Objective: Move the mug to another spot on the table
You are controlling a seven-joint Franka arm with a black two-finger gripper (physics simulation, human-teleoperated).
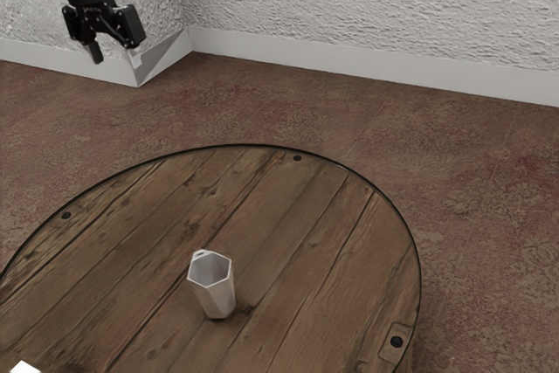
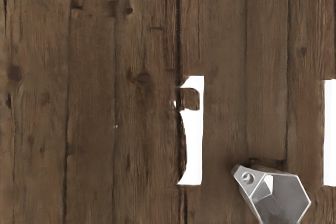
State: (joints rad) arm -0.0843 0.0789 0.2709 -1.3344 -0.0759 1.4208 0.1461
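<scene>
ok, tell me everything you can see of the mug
The mug is pale grey-white, with faceted sides, a hexagonal rim and a small handle lug near the rim. It stands upright, mouth up, looking empty, on the wooden plank table. Only the table touches it; the open gripper hangs well away from it.
</scene>
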